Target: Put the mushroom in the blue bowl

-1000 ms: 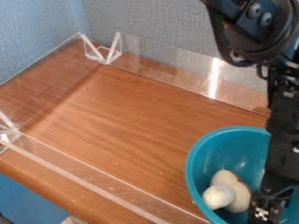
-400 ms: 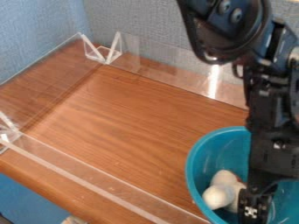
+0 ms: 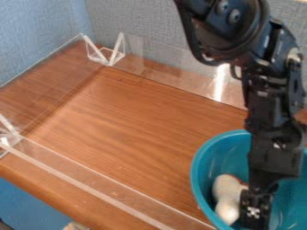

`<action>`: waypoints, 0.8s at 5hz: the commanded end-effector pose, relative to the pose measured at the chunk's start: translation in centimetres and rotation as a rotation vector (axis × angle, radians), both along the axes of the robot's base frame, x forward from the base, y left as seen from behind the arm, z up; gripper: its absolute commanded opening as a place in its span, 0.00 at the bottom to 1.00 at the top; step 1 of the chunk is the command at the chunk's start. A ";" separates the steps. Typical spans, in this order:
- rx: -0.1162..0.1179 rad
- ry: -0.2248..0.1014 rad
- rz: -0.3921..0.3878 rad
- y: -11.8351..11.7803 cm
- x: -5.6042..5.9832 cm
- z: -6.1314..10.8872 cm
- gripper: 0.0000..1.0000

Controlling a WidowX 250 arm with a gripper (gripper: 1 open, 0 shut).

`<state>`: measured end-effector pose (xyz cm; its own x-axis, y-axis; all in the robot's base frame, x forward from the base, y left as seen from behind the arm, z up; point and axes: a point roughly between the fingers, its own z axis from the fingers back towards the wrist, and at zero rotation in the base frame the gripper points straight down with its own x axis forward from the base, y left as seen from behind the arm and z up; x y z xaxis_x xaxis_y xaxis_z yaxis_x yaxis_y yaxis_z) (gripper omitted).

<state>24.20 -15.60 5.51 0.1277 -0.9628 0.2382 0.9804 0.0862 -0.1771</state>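
Note:
The blue bowl [image 3: 211,154] sits at the lower right of the wooden table, cut off by the frame's edge. Inside it, on the left part of its floor, lies the cream-white mushroom [image 3: 225,199]. My black arm comes down from the top right into the bowl. Its gripper [image 3: 256,212] points steeply down just right of the mushroom, open, with nothing seen between its fingers. Whether a finger touches the mushroom I cannot tell.
A low clear plastic wall [image 3: 180,63] fences the brown wooden table [image 3: 108,117]. White brackets hold it at the back left [image 3: 108,51] and at the left edge [image 3: 10,137]. A blue backdrop stands behind.
The arm has swung left in the picture, over the bowl, and the wrist has rolled. The mushroom has turned and shifted a little in the bowl.

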 end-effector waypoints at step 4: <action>-0.028 -0.072 0.150 -2.9 3.3 1.1 0.00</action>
